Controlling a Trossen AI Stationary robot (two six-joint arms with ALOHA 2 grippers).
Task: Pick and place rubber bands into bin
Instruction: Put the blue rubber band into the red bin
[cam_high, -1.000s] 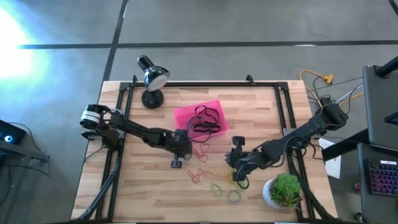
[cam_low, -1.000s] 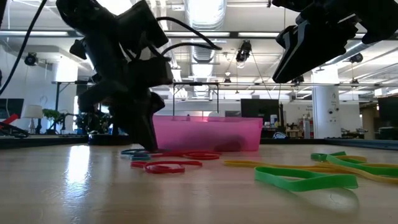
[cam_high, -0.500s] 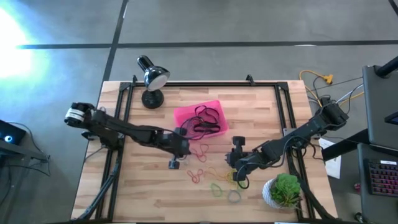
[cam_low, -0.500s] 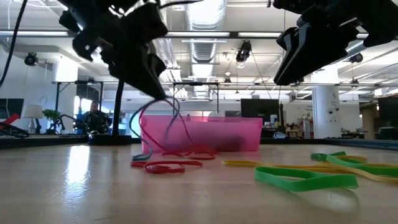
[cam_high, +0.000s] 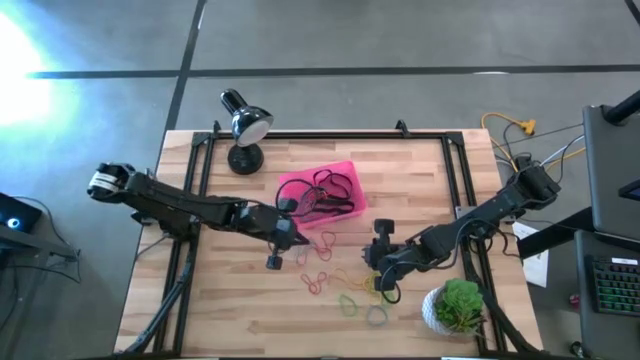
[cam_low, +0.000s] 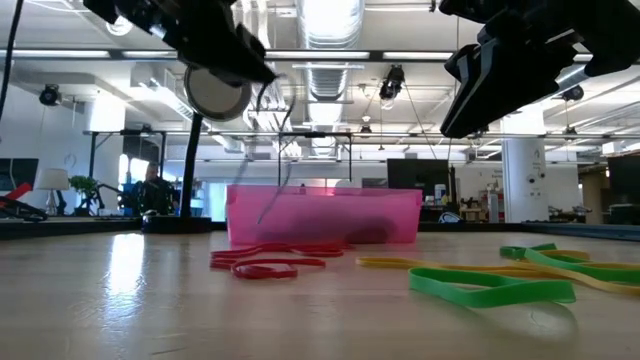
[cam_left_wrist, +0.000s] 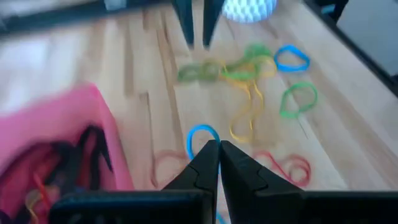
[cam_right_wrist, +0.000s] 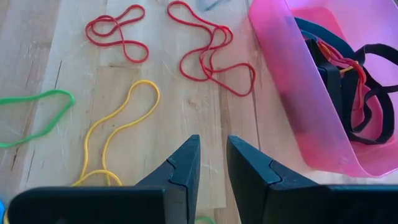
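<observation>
High view, from left to right: the left arm stretches across the boards and its left gripper (cam_high: 287, 224) sits just off the near-left corner of the bin (cam_high: 292, 186), raised off the table. In its wrist view the fingers (cam_left_wrist: 205, 163) are pressed tight together, and a blue band (cam_left_wrist: 200, 134) shows right at their tips; I can't tell for sure whether it is pinched there. The pink bin stands on the wooden table (cam_high: 420, 180) with a tangle of black bands (cam_high: 333, 192) in it. Loose rubber bands (cam_high: 322, 246) lie on the wood just in front of the bin, red ones nearest, yellow and green farther toward the plant pot (cam_high: 458, 305). The right gripper (cam_high: 381, 262) hovers over that scatter, its jaws a narrow gap apart with nothing between them. A desk lamp (cam_high: 243, 128) stands at the far left edge.
</observation>
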